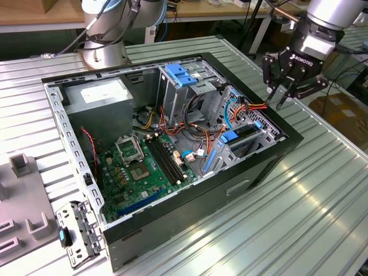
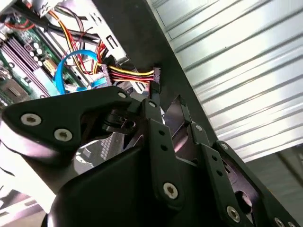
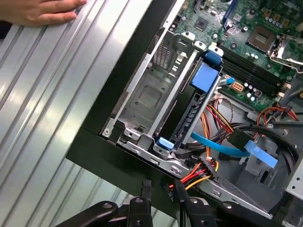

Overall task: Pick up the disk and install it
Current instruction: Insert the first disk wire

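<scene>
Two things worry me most from here — the cables and the person. My hand (image 1: 287, 95) hangs over the corner of the computer case (image 1: 247, 172) at about two o'clock in the exterior view, above the black rim. A bundle of red, yellow and orange power cables (image 3: 202, 171) lies just inside that rim, close under my fingertips (image 3: 144, 185). Any drop or sweep inward could, I judge, hook a wire and drag its plug loose. A person's hand (image 3: 40, 12) rests on the ribbed tabletop (image 1: 322, 190) beside the case, near enough that a wide swing outward might meet it. The disk (image 3: 189, 116), as far as I can tell, stands on edge in the drive cage (image 3: 151, 97) on the case's three o'clock side. One blue side rail and its lighter blue tabs face up, and an empty grey bay lies just beside it. Whether it is pushed fully home I cannot tell, and a half-seated drive could slip if bumped. My fingers are spread apart, with nothing between them and nothing touched — the hand is empty, clear of the rim and of the cage.
</scene>
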Available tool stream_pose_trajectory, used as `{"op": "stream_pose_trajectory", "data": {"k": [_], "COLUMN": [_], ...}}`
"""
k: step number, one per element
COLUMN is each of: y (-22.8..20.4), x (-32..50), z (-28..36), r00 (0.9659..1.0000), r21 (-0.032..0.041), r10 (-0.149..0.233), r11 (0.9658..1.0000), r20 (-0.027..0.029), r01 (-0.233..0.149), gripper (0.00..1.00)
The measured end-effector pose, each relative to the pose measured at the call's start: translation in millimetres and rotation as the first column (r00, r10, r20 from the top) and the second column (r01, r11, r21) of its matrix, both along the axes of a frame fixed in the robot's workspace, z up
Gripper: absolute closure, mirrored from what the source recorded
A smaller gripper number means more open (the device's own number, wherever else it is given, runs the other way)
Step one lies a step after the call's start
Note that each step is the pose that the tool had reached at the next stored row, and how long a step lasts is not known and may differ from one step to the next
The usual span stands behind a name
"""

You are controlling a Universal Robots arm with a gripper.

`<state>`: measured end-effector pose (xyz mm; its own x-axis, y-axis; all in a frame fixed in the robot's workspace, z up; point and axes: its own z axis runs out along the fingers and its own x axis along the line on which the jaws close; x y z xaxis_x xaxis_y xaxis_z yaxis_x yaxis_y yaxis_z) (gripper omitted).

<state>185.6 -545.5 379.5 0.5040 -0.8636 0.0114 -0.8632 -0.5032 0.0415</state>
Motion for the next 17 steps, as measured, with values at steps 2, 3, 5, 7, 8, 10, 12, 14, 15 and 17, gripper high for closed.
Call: {"op": "stream_pose_trajectory", "data": {"k": [2, 3, 5, 7, 8, 10, 12, 14, 15, 17], "y": [0.0, 0.0, 0.1, 0.1, 0.2, 2.0, 5.7, 6.6, 6.7, 6.9], "x": [0.0, 0.0, 0.0, 0.0, 0.0, -1.4, -1.7, -1.7, -1.7, -1.7], "z": [-0.7, -0.9, -1.4, -2.1, -3.0, -3.7, -4.5, -6.1, -6.9, -8.2], "r00": [0.9994, 0.9976, 0.9944, 0.9900, 0.9828, 0.9805, 0.9802, 0.9726, 0.9656, 0.9559], "r21": [0.0002, 0.0003, 0.0015, 0.0038, 0.0060, 0.0065, 0.0064, 0.0068, 0.0070, 0.0073], "r10": [0.036, 0.069, 0.106, 0.141, 0.185, 0.196, 0.198, 0.233, 0.260, 0.294], "r11": [0.9994, 0.9976, 0.9944, 0.9900, 0.9828, 0.9805, 0.9801, 0.9725, 0.9656, 0.9559], "r20": [0.0000, 0.0000, 0.0002, 0.0004, 0.0008, 0.0009, 0.0009, 0.0010, 0.0010, 0.0011], "r01": [-0.036, -0.069, -0.106, -0.141, -0.185, -0.196, -0.198, -0.233, -0.260, -0.294], "gripper": [0.66, 0.60, 0.60, 0.60, 0.60, 0.60, 0.60, 0.60, 0.60, 0.60]}}
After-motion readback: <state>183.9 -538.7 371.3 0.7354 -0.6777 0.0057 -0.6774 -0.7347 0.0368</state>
